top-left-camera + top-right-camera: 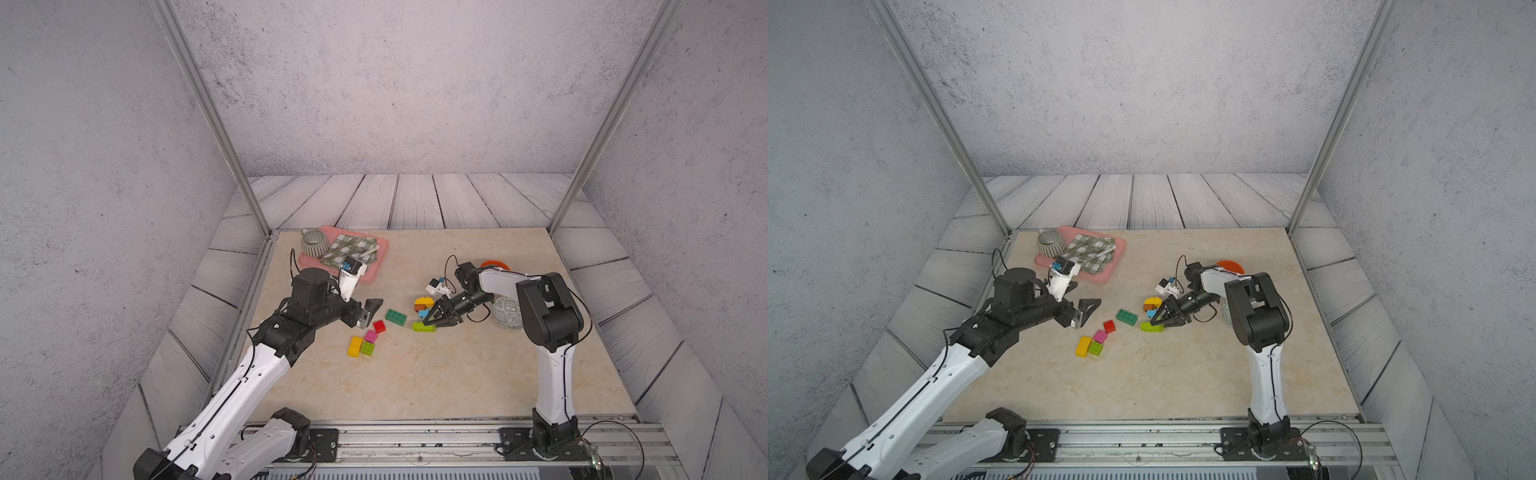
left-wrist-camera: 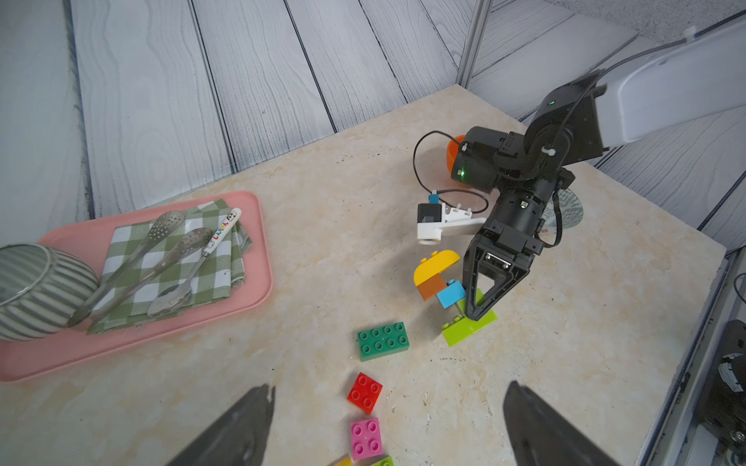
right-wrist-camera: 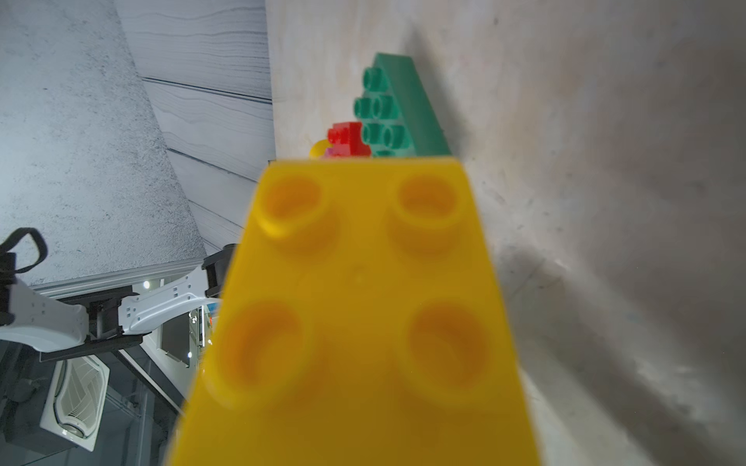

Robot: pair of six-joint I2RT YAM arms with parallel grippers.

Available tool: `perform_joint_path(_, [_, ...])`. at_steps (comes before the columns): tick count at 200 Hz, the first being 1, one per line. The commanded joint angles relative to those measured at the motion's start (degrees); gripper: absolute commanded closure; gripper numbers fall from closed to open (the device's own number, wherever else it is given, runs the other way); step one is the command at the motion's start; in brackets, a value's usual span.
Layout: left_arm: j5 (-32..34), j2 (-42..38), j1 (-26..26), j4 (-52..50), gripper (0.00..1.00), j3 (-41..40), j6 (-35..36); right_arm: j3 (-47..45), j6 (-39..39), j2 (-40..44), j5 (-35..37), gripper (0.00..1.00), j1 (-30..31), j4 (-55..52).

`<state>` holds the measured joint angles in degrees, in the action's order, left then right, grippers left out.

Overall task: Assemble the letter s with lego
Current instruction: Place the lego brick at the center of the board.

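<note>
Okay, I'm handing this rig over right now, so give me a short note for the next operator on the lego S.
Grippers: left gripper open and empty, hovering by the loose bricks; right gripper shut on the joined stack at its lime end, down at the table.
Done: yellow, brown, blue and lime bricks are joined.
Loose between the arms: dark green brick, red brick, pink brick, yellow brick, lime brick.
Left: add what the S still needs.
</note>
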<state>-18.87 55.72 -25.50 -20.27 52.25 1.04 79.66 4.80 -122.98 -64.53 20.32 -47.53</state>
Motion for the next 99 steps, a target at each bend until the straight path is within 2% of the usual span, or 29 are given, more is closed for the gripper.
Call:
perform_joint_path(1, [-0.28, -0.92, 0.44, 1.29, 0.06, -0.44, -0.16, 1.88, 3.24, -1.15, 0.97, 0.74, -0.25, -4.63])
perform_joint_path(59, [-0.36, -0.90, 0.40, 1.32, 0.05, -0.48, -0.25, 3.09, 2.94, -4.03, 1.13, 0.69, -1.15, -5.46])
perform_joint_path(99, [-0.29, -1.00, 0.45, 1.27, 0.05, -0.48, -0.16, 3.36, 2.74, -5.91, 1.81, 0.61, -1.50, -5.94])
